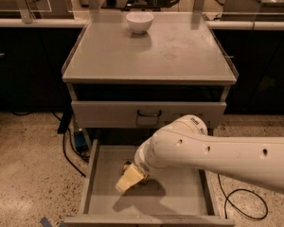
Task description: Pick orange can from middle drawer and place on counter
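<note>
The middle drawer (180, 193) is pulled open at the bottom of the view. My gripper (129, 178), cream-coloured, reaches down into it on the left side of the drawer floor. The orange can (127, 166) shows only as a small shiny gold patch right against the upper left of the gripper; most of it is hidden behind the gripper and the white arm (217, 150). I cannot tell whether the can is held. The counter (180, 51) is the grey cabinet top above.
A white bowl (139, 21) stands at the back middle of the counter. The upper drawer (109, 115) with a black handle is closed. Black cables lie on the floor left and right of the cabinet. Dark cabinets stand on both sides.
</note>
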Controlling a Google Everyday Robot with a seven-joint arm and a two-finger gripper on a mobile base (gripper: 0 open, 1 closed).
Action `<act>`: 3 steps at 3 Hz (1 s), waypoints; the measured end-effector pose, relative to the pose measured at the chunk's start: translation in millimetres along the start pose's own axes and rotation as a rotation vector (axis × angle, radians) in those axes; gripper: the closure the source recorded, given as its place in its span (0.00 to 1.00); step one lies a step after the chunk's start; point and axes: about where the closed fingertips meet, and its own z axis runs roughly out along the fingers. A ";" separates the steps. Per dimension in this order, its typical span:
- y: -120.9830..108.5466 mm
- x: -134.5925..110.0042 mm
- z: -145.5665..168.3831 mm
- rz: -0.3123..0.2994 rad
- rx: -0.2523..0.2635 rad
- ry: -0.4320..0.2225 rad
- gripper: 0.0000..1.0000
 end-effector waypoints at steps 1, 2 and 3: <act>0.0 0.1 0.2 0.000 0.000 0.000 0.00; -1.1 14.8 28.6 0.057 -0.052 -0.032 0.00; 0.3 34.3 87.1 0.146 -0.134 -0.065 0.00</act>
